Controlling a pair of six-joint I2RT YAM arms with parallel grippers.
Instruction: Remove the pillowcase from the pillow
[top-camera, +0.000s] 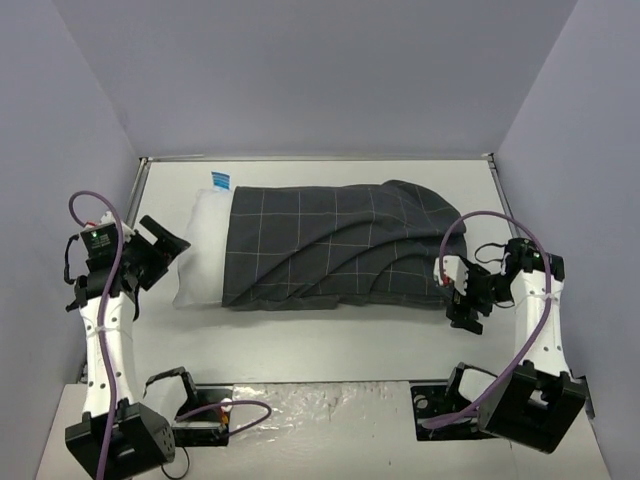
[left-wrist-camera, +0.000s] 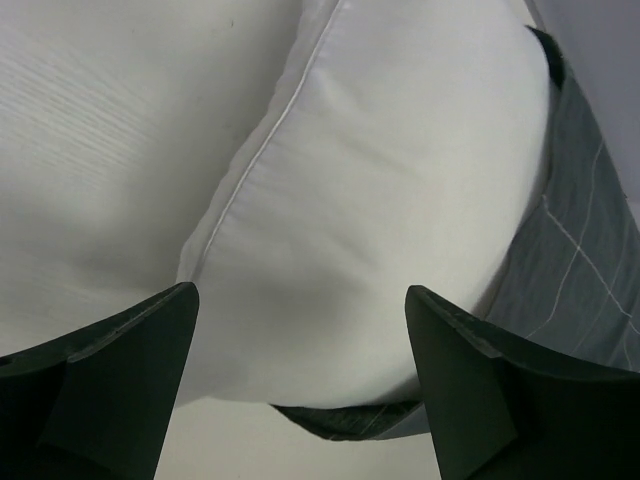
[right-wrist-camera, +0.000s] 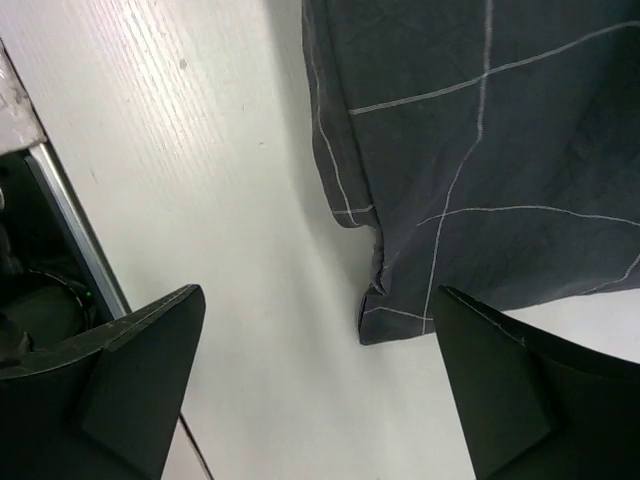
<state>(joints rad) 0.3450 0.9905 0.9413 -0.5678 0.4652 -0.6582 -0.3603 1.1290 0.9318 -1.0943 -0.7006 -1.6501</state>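
Observation:
The dark checked pillowcase (top-camera: 335, 248) covers most of the white pillow (top-camera: 203, 255), whose left end sticks out with a small blue tag (top-camera: 220, 181) at its far corner. My left gripper (top-camera: 165, 243) is open beside that bare end; the left wrist view shows the pillow (left-wrist-camera: 370, 200) between the fingers and the pillowcase edge (left-wrist-camera: 580, 250) at the right. My right gripper (top-camera: 462, 292) is open and empty by the pillowcase's near right corner, which the right wrist view shows (right-wrist-camera: 480, 150) lying flat.
The white table (top-camera: 330, 345) is walled by grey panels on three sides. A metal rim (right-wrist-camera: 75, 235) shows in the right wrist view. Arm bases and cables sit at the near edge.

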